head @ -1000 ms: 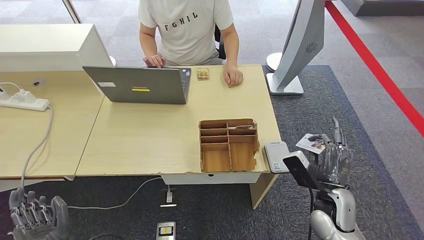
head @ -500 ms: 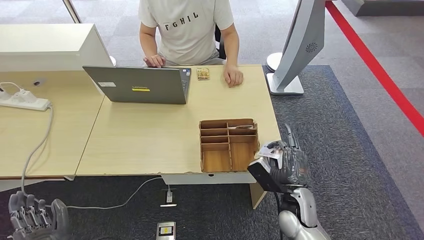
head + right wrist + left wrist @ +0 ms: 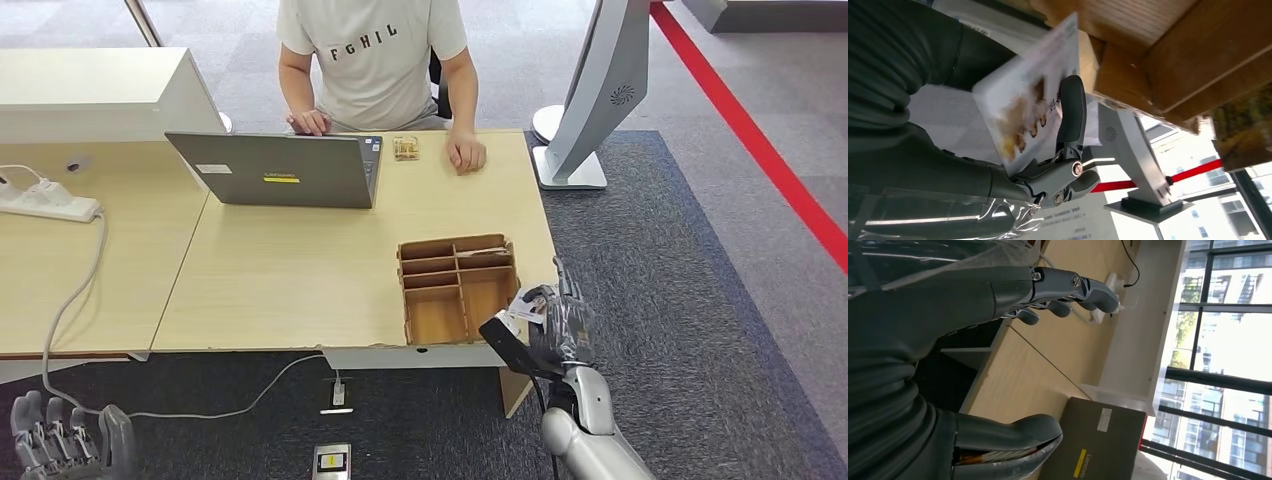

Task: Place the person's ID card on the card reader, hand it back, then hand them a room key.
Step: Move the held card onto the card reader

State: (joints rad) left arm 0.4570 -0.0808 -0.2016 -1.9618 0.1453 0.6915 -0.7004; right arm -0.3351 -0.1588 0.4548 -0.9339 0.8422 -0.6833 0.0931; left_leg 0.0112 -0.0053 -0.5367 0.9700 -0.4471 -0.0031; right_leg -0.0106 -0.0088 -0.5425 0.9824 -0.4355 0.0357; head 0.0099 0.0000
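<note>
The right hand pinches the ID card between thumb and fingers, just beside the right wall of the wooden organiser at the worktop edge. Held up on edge, face outward, it looks ready to be laid down, probably on the reader, which I cannot make out here. The card is white with a brownish printed picture and small text. The left hand hangs low, far left of the organiser, fingers spread, holding nothing.
</note>
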